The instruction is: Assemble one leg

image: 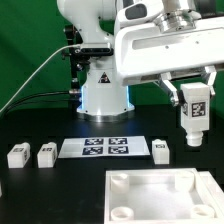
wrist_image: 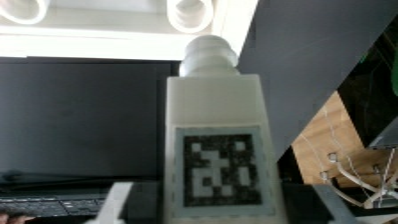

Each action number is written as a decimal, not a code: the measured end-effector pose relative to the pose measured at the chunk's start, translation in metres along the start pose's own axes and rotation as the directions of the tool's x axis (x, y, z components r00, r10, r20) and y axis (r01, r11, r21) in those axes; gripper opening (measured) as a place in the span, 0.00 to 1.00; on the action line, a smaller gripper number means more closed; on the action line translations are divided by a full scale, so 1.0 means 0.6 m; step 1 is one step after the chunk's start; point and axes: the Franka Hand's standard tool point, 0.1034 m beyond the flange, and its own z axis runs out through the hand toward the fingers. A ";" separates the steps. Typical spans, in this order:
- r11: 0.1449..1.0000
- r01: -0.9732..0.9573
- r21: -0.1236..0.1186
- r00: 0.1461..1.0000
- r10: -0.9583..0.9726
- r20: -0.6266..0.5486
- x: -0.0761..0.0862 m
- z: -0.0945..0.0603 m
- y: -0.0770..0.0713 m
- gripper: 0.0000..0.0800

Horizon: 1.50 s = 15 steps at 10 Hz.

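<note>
My gripper is shut on a leg, a white block-like peg with a black-and-white tag, and holds it upright in the air at the exterior view's right, above the table. In the wrist view the held leg fills the middle, tag facing the camera, its rounded tip pointing away, and the fingers press on its sides. The large white square panel with round corner sockets lies below, near the front. Three more legs lie on the table: two at the left and one right of the marker board.
The marker board lies flat in the middle of the black table. The robot base stands behind it with cables running to the exterior view's left. The wrist view shows a dark monitor and a keyboard in the background.
</note>
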 end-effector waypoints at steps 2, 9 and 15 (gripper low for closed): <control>1.000 0.006 -0.005 1.000 -0.006 -0.004 0.032 0.029 0.011 0.36; 1.000 -0.009 -0.004 0.999 0.009 0.037 -0.005 0.116 0.016 0.36; 1.000 -0.003 0.001 0.999 0.003 0.046 -0.032 0.140 0.007 0.36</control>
